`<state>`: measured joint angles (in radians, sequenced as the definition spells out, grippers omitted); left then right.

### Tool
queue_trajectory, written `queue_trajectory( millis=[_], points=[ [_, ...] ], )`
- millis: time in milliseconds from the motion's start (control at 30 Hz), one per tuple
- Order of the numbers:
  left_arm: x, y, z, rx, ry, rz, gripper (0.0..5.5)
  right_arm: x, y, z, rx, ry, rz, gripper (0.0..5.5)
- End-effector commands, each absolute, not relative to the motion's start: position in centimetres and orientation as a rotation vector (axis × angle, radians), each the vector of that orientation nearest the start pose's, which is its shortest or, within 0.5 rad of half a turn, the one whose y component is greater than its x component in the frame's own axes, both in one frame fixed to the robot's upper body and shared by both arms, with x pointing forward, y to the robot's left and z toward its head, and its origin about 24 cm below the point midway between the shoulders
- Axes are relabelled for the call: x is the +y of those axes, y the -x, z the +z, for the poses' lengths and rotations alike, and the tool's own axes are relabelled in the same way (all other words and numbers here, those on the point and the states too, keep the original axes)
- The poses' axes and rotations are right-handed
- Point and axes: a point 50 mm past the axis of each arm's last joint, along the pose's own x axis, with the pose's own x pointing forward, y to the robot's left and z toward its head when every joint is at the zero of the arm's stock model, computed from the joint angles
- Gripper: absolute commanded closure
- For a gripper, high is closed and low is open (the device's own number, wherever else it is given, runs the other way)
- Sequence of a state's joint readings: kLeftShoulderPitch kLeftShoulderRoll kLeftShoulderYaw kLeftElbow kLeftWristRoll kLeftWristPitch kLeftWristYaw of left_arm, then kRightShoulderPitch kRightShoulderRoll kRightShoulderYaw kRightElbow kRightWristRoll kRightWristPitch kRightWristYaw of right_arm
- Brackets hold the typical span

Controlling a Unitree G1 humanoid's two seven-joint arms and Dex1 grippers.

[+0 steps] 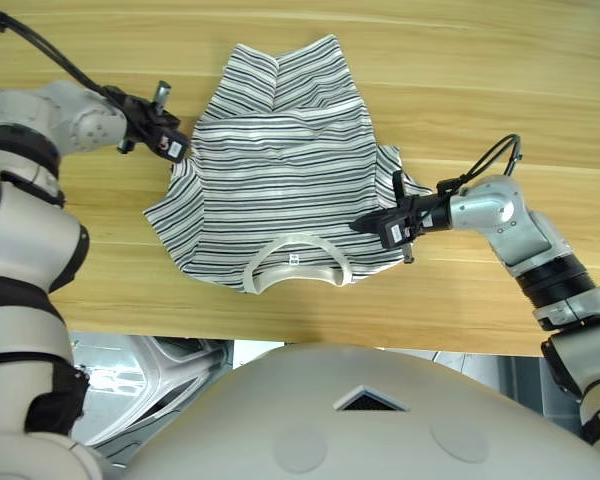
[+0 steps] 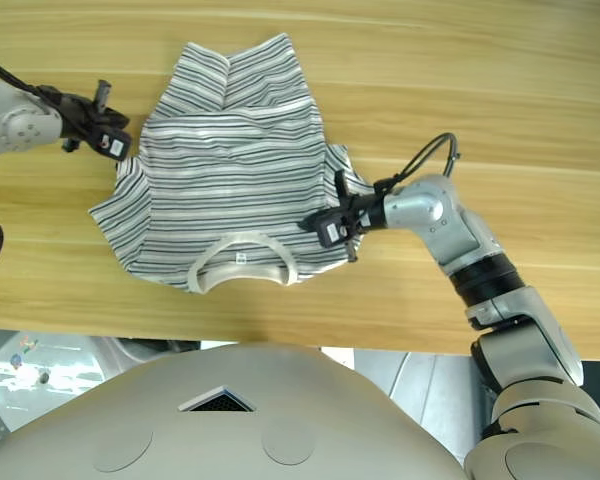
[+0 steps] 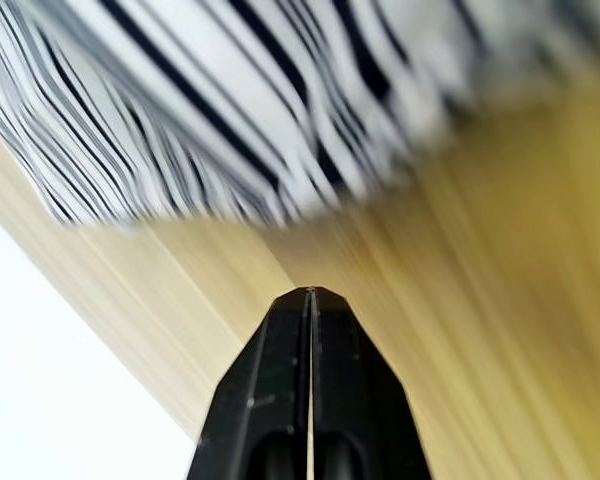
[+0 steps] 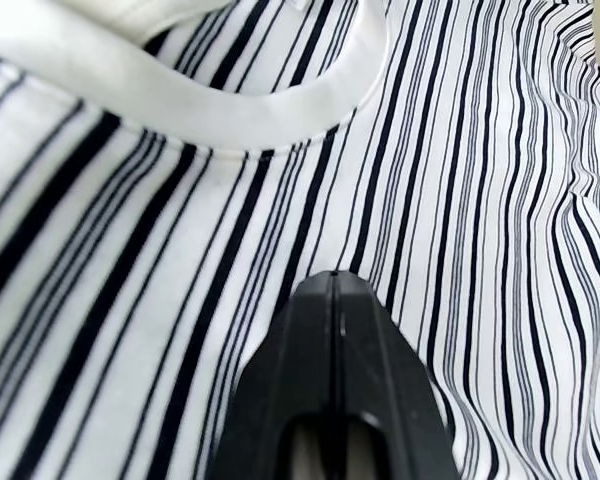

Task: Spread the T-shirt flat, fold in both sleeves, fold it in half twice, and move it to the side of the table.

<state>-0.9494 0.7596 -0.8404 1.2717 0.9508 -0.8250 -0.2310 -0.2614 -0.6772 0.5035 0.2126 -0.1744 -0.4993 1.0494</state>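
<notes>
A black-and-white striped T-shirt (image 1: 280, 170) lies on the wooden table (image 1: 500, 90), its white collar (image 1: 295, 262) toward me and its hem at the far end. The cloth is rumpled, with folds across the middle. My left gripper (image 1: 177, 150) is at the shirt's left edge, between its middle and the hem. In the left wrist view the gripper (image 3: 308, 295) is shut, with bare wood under the tip and the striped edge (image 3: 230, 110) just beyond. My right gripper (image 1: 365, 222) is over the right shoulder, beside the collar (image 4: 230, 90). It (image 4: 332, 275) is shut above the striped cloth.
The table's near edge (image 1: 380, 340) runs just below the collar. Bare wood stretches to the left (image 1: 90, 250), to the right (image 1: 540, 120) and behind the shirt's hem.
</notes>
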Motion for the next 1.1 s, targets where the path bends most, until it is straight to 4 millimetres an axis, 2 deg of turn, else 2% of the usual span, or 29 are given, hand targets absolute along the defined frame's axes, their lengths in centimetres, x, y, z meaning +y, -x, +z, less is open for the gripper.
queue_trajectory(
  millis=[33, 167, 267, 367, 467, 567, 667, 767, 900, 1000, 1100],
  points=[
    [28.4, -32.3, 6.3, 0.321, -1.826, -1.109, 5.47, -15.8, -23.0, 2.2, 0.202, 0.998, 1.59, 5.5],
    [29.5, -30.7, 5.3, 0.338, -1.735, -1.087, 5.47, -15.6, -23.3, 2.2, 0.198, 0.999, 1.587, 5.5],
    [29.1, -30.4, 4.9, 0.297, -1.693, -1.075, 5.47, -15.6, -23.5, 2.3, 0.196, 1.001, 1.59, 5.5],
    [27.9, -32.3, 6.9, 0.191, -1.706, -0.995, 5.47, -15.6, -23.4, 2.3, 0.186, 1.001, 1.597, 5.5],
    [26.7, -34.4, 10.3, 0.085, -1.738, -0.921, 5.47, -15.5, -23.2, 2.1, 0.185, 0.999, 1.606, 5.5],
    [24.6, -36.2, 13.1, -0.018, -1.754, -0.885, 5.47, -15.5, -23.1, 2.0, 0.186, 0.997, 1.609, 5.5],
    [22.5, -37.3, 14.2, -0.067, -1.778, -0.895, 5.47, -15.3, -23.1, 1.9, 0.183, 0.994, 1.615, 5.5],
    [20.1, -37.9, 13.4, -0.079, -1.799, -0.938, 5.47, -14.9, -23.0, 1.8, 0.177, 0.991, 1.623, 5.5],
    [18.3, -37.8, 10.3, -0.012, -1.797, -1.01, 5.47, -14.2, -22.9, 1.9, 0.158, 0.991, 1.645, 5.5],
    [17.9, -37.3, 7.7, 0.081, -1.814, -1.034, 5.47, -13.7, -22.9, 2.0, 0.146, 0.99, 1.659, 5.5],
    [19.1, -36.5, 5.1, 0.222, -1.861, -1.031, 5.47, -13.5, -22.7, 2.0, 0.14, 0.985, 1.666, 5.5]
  ],
)
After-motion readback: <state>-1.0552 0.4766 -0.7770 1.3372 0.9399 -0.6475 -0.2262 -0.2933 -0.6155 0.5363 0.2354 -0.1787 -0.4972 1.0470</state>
